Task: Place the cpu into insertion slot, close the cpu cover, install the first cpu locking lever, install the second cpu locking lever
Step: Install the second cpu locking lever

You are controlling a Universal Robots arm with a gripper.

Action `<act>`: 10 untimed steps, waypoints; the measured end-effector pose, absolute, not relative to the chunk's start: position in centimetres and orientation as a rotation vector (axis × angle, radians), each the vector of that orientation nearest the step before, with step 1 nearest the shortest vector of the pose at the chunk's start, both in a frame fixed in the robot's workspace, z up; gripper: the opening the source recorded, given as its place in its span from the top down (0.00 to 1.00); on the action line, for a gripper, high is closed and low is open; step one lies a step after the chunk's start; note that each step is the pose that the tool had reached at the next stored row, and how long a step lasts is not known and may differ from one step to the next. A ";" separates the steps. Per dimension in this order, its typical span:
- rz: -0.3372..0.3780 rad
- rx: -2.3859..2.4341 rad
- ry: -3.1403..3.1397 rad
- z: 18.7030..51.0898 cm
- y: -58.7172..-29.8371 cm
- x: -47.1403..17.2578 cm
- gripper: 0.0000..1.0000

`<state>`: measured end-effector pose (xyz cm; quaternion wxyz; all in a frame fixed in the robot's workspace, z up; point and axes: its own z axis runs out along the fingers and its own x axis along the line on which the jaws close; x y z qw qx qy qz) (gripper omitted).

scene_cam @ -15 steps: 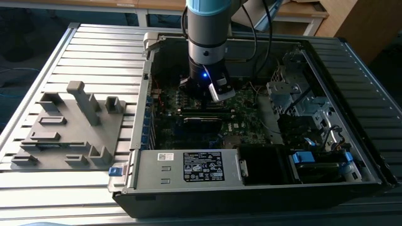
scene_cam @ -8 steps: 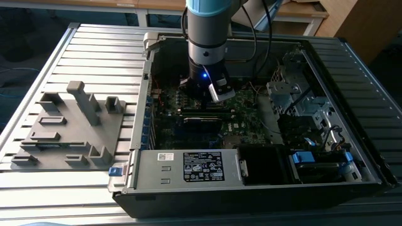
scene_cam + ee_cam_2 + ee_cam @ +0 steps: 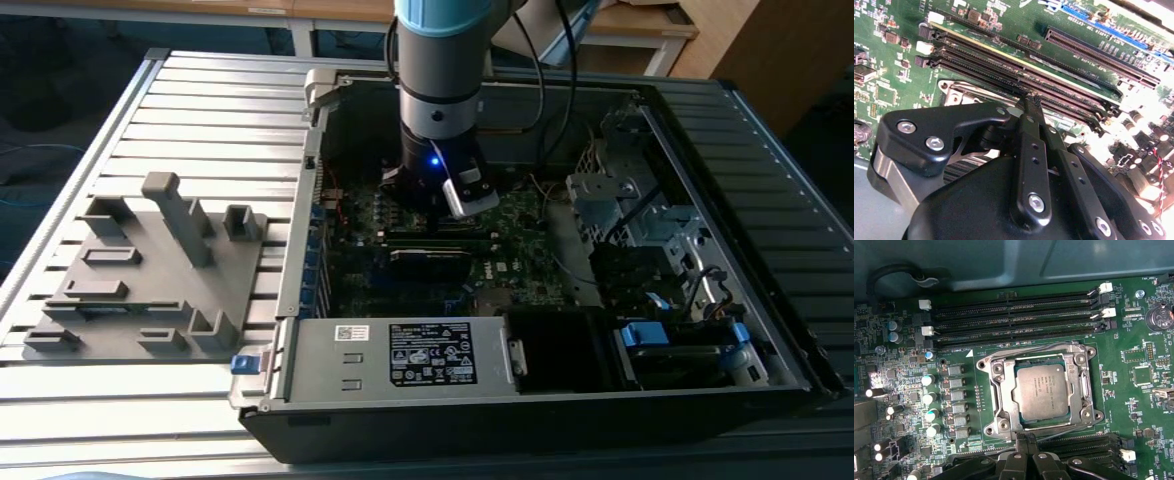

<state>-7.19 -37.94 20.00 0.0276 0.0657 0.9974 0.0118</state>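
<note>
First wrist view: the cpu (image 3: 1041,391) lies in the insertion slot (image 3: 1081,390), cover frame (image 3: 1004,392) around it; gripper (image 3: 1027,441) pinched together, empty; the thin stiff levers probably need hooking at their ends

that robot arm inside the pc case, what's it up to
A single robot arm reaches down into an open computer case and works at the motherboard's processor socket. In the first wrist view the cpu already sits in the insertion slot, with the silvery cpu cover lying down around it. The gripper, fingers pinched together, is at the socket's edge beside the memory slots. Whether either locking lever is latched is hard to tell.
</note>
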 end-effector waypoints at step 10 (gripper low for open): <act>0.037 0.203 3.079 19.8 -37.9 -7.2 0.90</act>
